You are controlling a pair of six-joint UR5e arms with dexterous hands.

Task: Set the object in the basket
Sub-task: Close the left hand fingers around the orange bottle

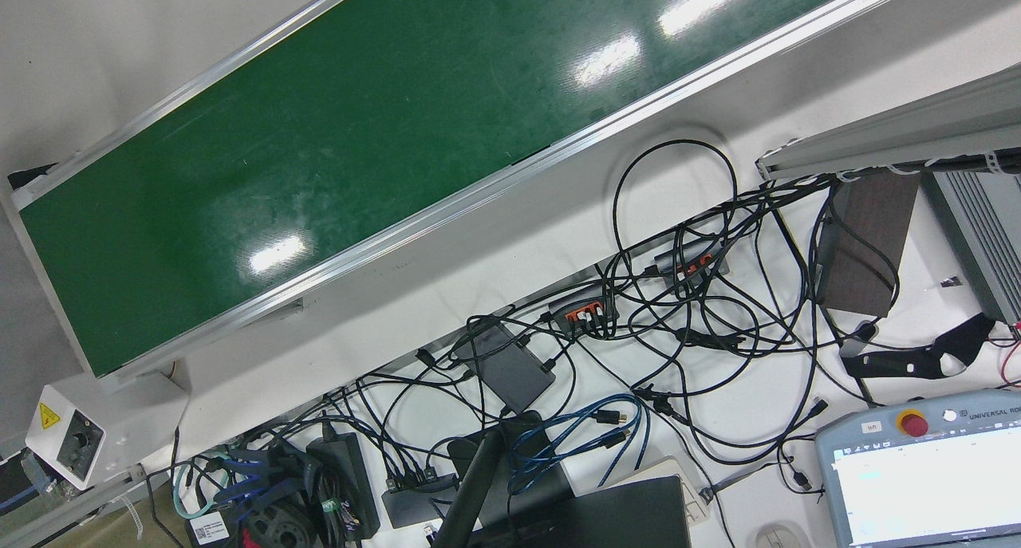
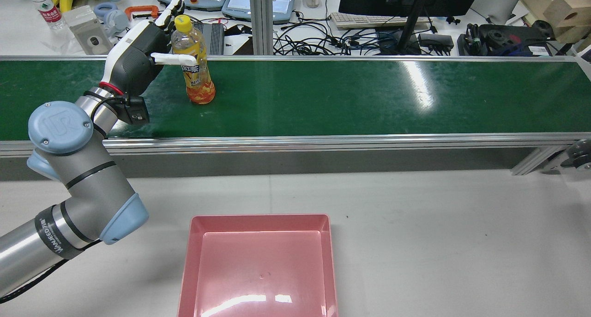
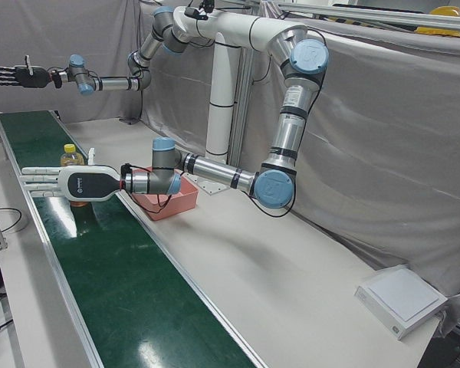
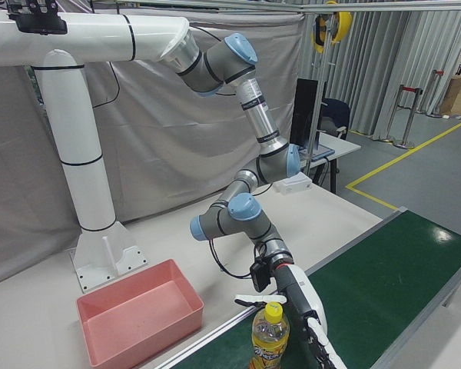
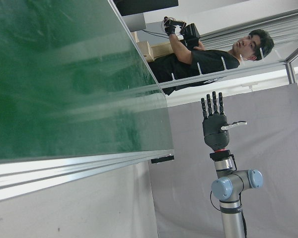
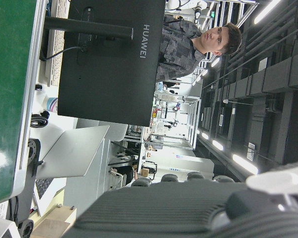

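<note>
While your left hand [image 2: 138,61] has its fingers spread beside the bottle [image 2: 194,61], it can tip.
A careless sideways push topples it on the belt [image 2: 351,95], well apart from the basket [image 2: 258,266].

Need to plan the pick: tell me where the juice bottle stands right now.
In the rear view the juice bottle stands upright on the green conveyor belt, far left, with the left hand open right beside it.

Silver-grey arm segments with pale blue joint caps, "UR" logo, white-and-dark-grey left robot hand [image 2: 138,54] with red wrist ring.
</note>
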